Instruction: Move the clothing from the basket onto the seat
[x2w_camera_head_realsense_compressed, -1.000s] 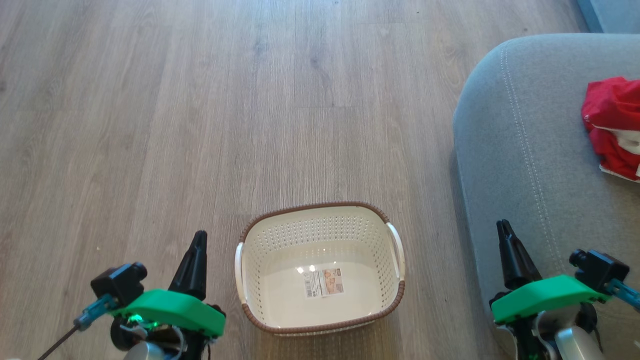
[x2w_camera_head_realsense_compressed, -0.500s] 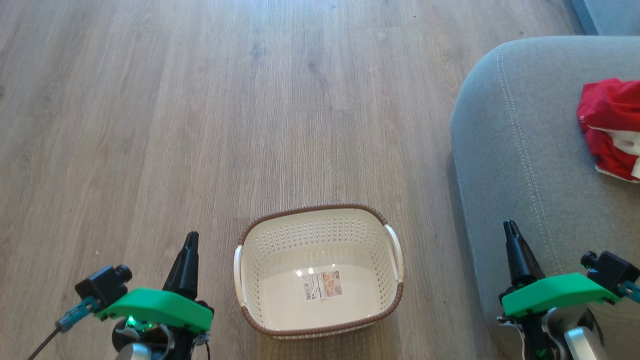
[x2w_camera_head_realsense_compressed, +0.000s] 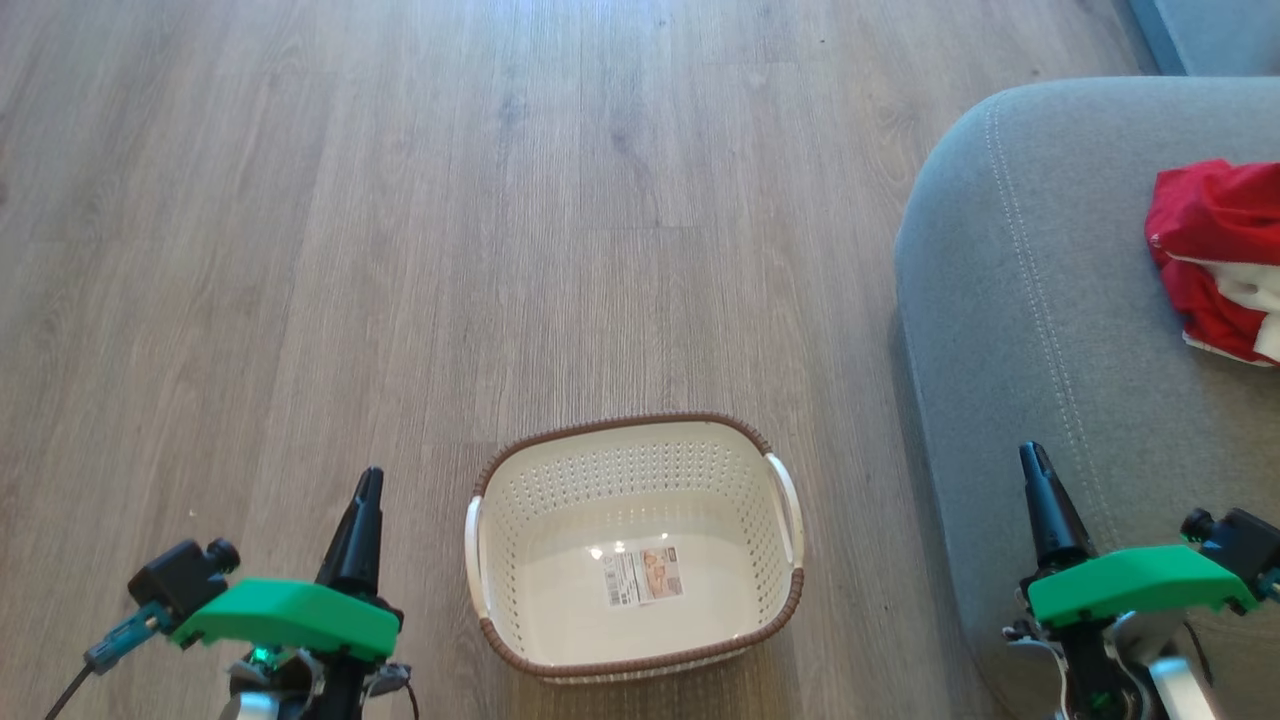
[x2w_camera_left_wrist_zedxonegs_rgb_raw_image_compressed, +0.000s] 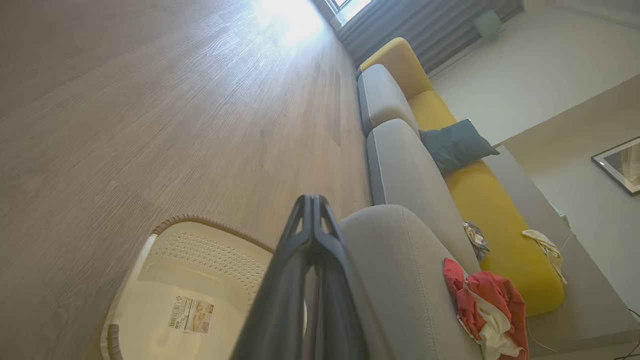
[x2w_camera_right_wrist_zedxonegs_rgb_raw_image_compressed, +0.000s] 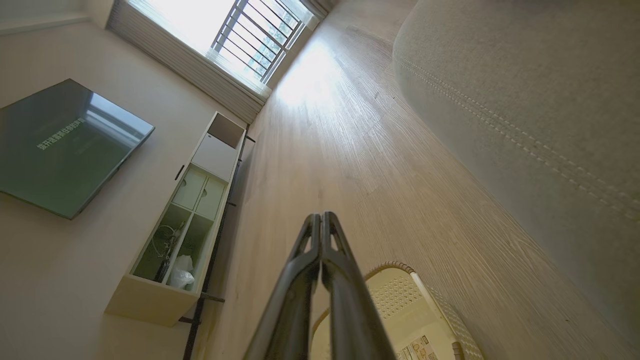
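The cream basket (x2w_camera_head_realsense_compressed: 772, 560) with its brown braided rim stands on the wood floor, holding nothing but the paper label on its bottom; it also shows low in the left wrist view as the basket (x2w_camera_left_wrist_zedxonegs_rgb_raw_image_compressed: 200, 260) and in the right wrist view as the basket (x2w_camera_right_wrist_zedxonegs_rgb_raw_image_compressed: 400, 295). Red clothing (x2w_camera_head_realsense_compressed: 1215, 255) with white patches lies bunched on the grey seat (x2w_camera_head_realsense_compressed: 1040, 330) at the right edge, and the clothing (x2w_camera_left_wrist_zedxonegs_rgb_raw_image_compressed: 487, 310) lies on the seat (x2w_camera_left_wrist_zedxonegs_rgb_raw_image_compressed: 400, 270). My left gripper (x2w_camera_head_realsense_compressed: 368, 480) is shut, left of the basket. My right gripper (x2w_camera_head_realsense_compressed: 1030, 455) is shut above the seat's front edge.
Wood floor (x2w_camera_head_realsense_compressed: 400, 200) stretches ahead and to the left. A yellow sofa back (x2w_camera_left_wrist_zedxonegs_rgb_raw_image_compressed: 480, 200) with a teal cushion (x2w_camera_left_wrist_zedxonegs_rgb_raw_image_compressed: 455, 145) runs behind the grey cushions. A shelf unit (x2w_camera_right_wrist_zedxonegs_rgb_raw_image_compressed: 185, 220) and a wall screen (x2w_camera_right_wrist_zedxonegs_rgb_raw_image_compressed: 65, 145) stand across the room.
The head camera has shifted slightly, so the scene slid a little. Both grippers have moved slightly apart, still shut. Basket and clothing lie as before.
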